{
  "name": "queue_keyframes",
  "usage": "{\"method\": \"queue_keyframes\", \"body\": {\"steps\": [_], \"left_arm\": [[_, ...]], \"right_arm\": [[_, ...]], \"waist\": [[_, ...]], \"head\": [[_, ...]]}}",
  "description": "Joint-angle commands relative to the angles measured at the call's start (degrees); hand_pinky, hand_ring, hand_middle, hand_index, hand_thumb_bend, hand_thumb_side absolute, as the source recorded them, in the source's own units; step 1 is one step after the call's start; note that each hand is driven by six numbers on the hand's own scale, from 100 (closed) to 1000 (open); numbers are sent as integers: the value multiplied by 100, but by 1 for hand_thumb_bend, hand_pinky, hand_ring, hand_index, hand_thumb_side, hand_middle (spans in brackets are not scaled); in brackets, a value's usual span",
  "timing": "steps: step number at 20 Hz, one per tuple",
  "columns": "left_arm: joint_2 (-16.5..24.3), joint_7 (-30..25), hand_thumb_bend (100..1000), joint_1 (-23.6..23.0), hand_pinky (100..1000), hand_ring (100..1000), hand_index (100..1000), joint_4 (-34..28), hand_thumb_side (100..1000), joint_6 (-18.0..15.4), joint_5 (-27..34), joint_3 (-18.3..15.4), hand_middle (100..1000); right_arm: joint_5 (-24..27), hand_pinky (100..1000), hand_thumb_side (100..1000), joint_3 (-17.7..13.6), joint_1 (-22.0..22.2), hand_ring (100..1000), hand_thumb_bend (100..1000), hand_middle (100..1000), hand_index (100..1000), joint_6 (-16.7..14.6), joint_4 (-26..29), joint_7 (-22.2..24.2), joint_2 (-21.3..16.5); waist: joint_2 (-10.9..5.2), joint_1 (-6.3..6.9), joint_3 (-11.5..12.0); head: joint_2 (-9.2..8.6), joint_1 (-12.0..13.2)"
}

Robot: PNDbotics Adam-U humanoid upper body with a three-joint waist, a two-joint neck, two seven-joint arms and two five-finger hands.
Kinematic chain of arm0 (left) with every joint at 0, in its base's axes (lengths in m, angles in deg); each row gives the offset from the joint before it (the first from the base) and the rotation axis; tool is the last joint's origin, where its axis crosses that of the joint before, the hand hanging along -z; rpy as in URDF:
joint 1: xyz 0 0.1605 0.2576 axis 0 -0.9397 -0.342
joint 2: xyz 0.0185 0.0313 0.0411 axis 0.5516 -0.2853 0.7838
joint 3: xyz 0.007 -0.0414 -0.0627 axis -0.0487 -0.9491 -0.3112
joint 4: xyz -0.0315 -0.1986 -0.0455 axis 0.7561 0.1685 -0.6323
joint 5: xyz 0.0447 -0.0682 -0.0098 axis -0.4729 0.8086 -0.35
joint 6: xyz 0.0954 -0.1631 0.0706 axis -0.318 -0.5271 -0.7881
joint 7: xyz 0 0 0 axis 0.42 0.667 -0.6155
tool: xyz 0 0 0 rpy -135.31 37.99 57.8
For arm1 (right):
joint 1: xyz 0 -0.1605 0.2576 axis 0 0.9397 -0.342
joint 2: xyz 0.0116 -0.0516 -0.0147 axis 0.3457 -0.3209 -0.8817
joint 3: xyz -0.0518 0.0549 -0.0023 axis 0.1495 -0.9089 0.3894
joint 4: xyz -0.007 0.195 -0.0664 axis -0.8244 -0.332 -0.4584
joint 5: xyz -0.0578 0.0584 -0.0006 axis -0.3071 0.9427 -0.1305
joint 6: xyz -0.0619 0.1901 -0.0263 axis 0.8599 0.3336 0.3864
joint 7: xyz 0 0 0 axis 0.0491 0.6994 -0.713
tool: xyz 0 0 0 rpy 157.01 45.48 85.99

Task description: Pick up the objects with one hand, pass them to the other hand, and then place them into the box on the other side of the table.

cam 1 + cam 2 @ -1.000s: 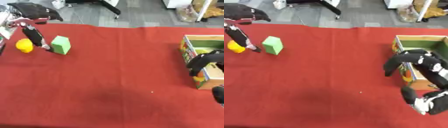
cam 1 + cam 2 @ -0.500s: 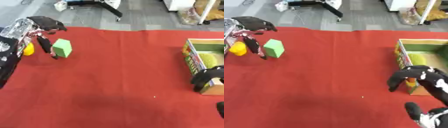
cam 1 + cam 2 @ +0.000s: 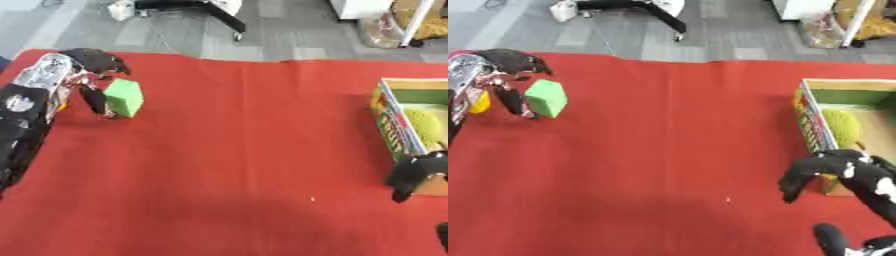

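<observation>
Left hand (image 3: 500,75) curls open around the green block (image 3: 545,98) at the bench's far left — not gripping yet. Right hand (image 3: 829,170) waits by the box (image 3: 808,120), fingers curled, empty — ready to receive.

A red cloth (image 3: 236,150) is covering the table surface. Grey floor (image 3: 175,35) is showing beyond its far edge. A black chair base (image 3: 658,12) is standing on that floor, with a small white object (image 3: 563,10) lying just beside it. A white cabinet (image 3: 359,7) is standing at the top right.
</observation>
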Motion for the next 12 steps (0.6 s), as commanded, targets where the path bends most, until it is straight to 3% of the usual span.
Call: {"method": "queue_keyframes", "body": {"steps": [1, 12], "left_arm": [[98, 179, 544, 148, 883, 890, 938, 11, 338, 126, -86, -122, 881], [74, 297, 493, 163, 870, 851, 905, 173, 333, 243, -222, -143, 848]], "right_arm": [[-45, 621, 336, -25, -32, 547, 100, 636, 891, -356, 115, 398, -32], [-141, 616, 347, 26, -8, 542, 100, 629, 889, -241, 115, 443, 81]], "waist": [[16, -69, -24], [116, -61, -115]], "head": [[-105, 33], [-152, 64]]}}
